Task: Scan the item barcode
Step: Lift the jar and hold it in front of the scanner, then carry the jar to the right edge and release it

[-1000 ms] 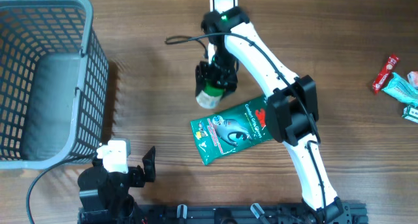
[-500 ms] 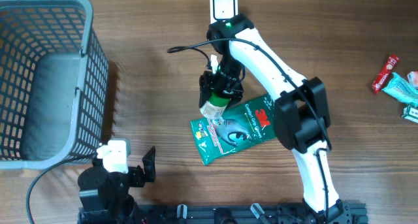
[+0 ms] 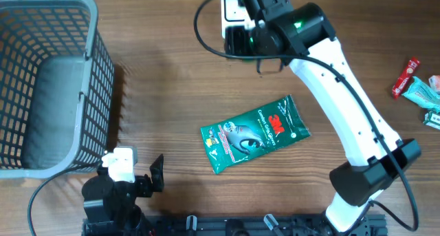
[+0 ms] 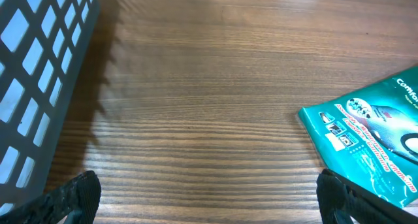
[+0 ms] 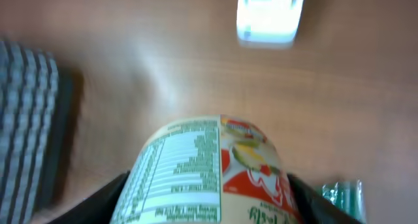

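**Right arm presents a food container to the scanner at the far edge of the bench**

The right claw [image 5: 208, 209] is clamped on a small food container [image 5: 209, 165], one finger on each side. The nutrition panel faces the wrist camera, and the white barcode scanner [image 3: 232, 9] sits just beyond it. The pick-up looks done and the container is near the reader. No barcode can be made out, so the scan itself appears to be what is left, and it likely calls for turning the code toward the scanner. The left claw [image 4: 209, 203] rests near the bench's front edge with its fingers wide apart and nothing between them. A green 3M packet [image 3: 254, 133] lies flat mid-bench, a grey basket [image 3: 89, 29] stands at one end, and snack wrappers [image 3: 412, 81] lie at the other.
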{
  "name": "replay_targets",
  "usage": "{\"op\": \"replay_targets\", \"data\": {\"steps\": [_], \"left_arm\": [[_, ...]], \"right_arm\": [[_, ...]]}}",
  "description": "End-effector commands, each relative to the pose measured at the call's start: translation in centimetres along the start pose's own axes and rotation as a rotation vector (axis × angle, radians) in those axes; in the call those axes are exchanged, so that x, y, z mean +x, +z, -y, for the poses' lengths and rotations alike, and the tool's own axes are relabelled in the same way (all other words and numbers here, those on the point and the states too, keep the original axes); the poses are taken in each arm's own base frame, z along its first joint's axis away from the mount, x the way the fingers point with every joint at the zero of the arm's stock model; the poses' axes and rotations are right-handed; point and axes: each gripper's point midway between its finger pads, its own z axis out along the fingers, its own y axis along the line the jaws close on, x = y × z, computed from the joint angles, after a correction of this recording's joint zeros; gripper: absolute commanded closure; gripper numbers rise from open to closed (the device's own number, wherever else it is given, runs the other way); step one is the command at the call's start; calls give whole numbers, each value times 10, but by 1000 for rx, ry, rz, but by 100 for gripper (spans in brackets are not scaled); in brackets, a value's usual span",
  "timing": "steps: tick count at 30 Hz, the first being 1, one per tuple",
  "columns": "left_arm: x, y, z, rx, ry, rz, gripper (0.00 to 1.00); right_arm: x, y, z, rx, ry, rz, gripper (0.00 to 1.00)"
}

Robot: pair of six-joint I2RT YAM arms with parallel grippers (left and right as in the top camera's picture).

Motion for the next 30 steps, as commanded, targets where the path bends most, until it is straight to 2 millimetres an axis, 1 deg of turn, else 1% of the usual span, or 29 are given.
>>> {"op": "replay_targets", "data": {"steps": [1, 2, 4, 6, 9, 13, 14, 15, 17, 18, 22, 24, 30], "left_arm": [[1, 1, 1, 5, -6, 1, 0], [1, 1, 1, 5, -6, 1, 0], [1, 1, 1, 5, -6, 1, 0], [1, 1, 1, 5, -6, 1, 0], [1, 1, 1, 5, -6, 1, 0], [1, 1, 1, 5, -6, 1, 0], [1, 1, 1, 5, -6, 1, 0], [1, 1, 1, 5, -6, 1, 0], [1, 1, 1, 5, -6, 1, 0], [1, 1, 1, 5, -6, 1, 0], [1, 1, 1, 5, -6, 1, 0], [1, 1, 1, 5, -6, 1, 0], [1, 1, 1, 5, -6, 1, 0]], "right_arm": [[-50, 6, 20, 153, 27, 223, 52], [-64, 12, 22, 178, 37, 281, 54], [-80, 24, 23, 195, 20, 337, 54], [-96, 44, 25, 206, -3, 385, 54], [-121, 75, 39, 235, 4, 469, 55], [-156, 106, 59, 220, 66, 606, 55], [-163, 114, 62, 214, 76, 638, 53], [-166, 123, 63, 208, 82, 657, 50], [-167, 141, 63, 202, 82, 676, 49], [-164, 157, 65, 203, 82, 671, 49], [-150, 189, 69, 199, 112, 636, 50], [-145, 197, 69, 196, 127, 626, 52], [-140, 204, 71, 189, 169, 610, 50]]}}
